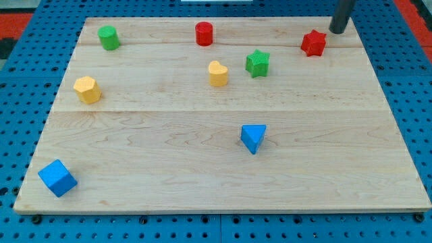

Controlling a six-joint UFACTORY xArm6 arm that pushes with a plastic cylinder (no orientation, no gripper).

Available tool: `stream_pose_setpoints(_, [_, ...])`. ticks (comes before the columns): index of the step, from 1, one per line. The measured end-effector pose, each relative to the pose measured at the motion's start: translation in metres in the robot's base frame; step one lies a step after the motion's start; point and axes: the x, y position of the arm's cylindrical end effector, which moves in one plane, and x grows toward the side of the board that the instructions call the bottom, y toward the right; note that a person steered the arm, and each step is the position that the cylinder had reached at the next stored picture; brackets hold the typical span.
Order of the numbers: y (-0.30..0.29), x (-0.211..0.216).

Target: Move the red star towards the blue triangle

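Eight blocks on the bench: two red, the red star [313, 43] and a red cylinder [204, 33]; two green, a green star [257, 63] and a green cylinder [108, 37]; two yellow, a yellow heart [218, 73] and a yellow hexagon [87, 89]; two blue, the blue triangle [253, 138] and a blue cube [57, 178].

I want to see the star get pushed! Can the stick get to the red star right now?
Probably yes. My tip sits just to the view's upper right of the red star, with only bare board between them. The green star lies on the star's far side, roughly in line with a push.
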Motion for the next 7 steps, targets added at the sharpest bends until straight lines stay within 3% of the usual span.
stream_pose_setpoints(1, [-0.019, 0.065])
stream_pose_setpoints(2, [-0.03, 0.098])
stream_pose_setpoints(4, [-0.013, 0.013])
stream_pose_setpoints(5, [-0.05, 0.032])
stream_pose_setpoints(7, [-0.07, 0.163])
